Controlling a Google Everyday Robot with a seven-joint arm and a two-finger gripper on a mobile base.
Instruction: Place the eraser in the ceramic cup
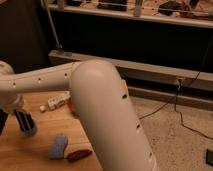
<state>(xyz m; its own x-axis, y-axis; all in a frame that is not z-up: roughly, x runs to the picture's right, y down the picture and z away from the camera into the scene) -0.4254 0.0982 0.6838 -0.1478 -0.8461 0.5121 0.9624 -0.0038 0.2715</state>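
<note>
A robot's white arm (100, 120) fills the foreground and hides much of the tabletop (30, 157), running out of frame at the bottom. Only an orange sliver (73, 106) of something shows past its edge. At far left the tool (27, 131) points down at the tabletop, fingers drawn together. Whatever sits at its tips is too blurred to identify.

A wooden worktop (30, 155) carries a flat blue cloth-like piece (58, 147) near its front edge; a reddish-brown item (79, 154) lies just beside it, toward the right edge; past that edge, black cables (165, 107) trail over the speckled floor (170, 135); a cluttered shelf (150, 12) runs along the top.
</note>
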